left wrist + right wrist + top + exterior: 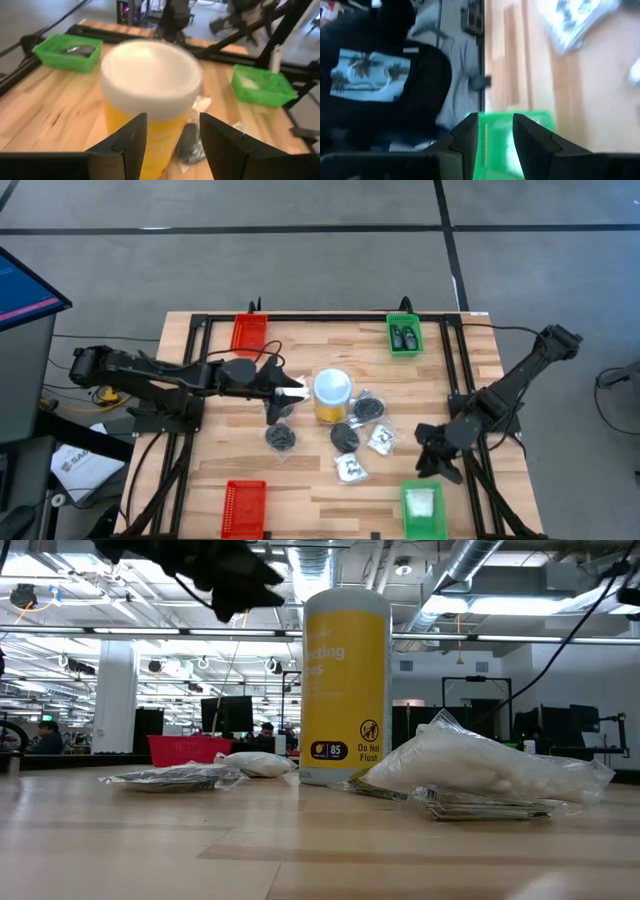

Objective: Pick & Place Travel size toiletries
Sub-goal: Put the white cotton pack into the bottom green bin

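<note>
Open, empty left gripper [170,145] fingers frame the yellow jar [150,107]; limp, slippery packets [350,469] beside it are best pinched at edges.

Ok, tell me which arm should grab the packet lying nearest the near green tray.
Right. Its claw hangs empty beside that packet; the left claw sits up by the yellow jar.
</note>
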